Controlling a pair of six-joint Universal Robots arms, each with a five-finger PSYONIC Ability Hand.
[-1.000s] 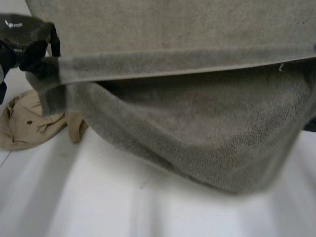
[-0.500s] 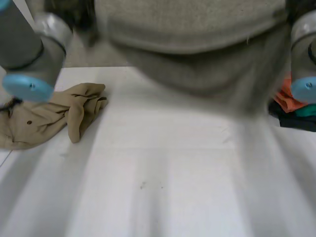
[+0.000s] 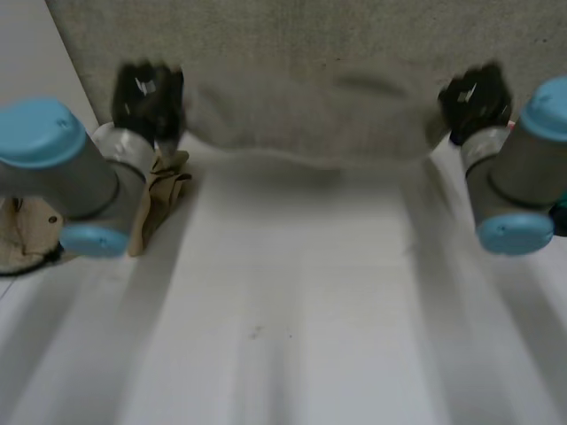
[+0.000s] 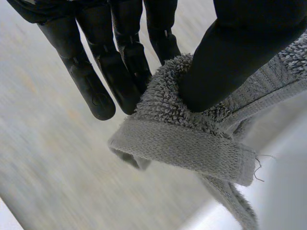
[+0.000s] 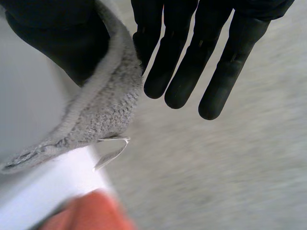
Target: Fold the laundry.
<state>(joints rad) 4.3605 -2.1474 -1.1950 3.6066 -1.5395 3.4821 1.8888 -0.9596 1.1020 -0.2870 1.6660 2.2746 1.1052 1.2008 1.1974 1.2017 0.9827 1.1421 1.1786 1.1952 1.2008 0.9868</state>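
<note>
Left hand (image 4: 225,52) first: the fingers (image 4: 96,81) are straight and slightly spread, and the thumb squeezes a hemmed corner of the grey towel (image 4: 182,143) against them, so that's a proper pinch. The right hand (image 5: 201,52) is the same deal, with straight, slightly fanned fingers (image 5: 177,72) behind the towel's edge (image 5: 105,96) and the thumb clamping it from the other side. From the head camera, the left hand (image 3: 146,93) sits around ten o'clock and the right hand (image 3: 476,97) around two. The towel (image 3: 310,80) is stretched between them across twelve o'clock, its near edge sagging a bit in the middle over the white table (image 3: 292,292). A crumpled tan garment (image 3: 164,190) lies at nine o'clock, right by the left arm. Looks like the robot's at the spreading-out step, before any real fold. Next it probably needs to bring both corners down level and taut, clear of that tan garment.
</note>
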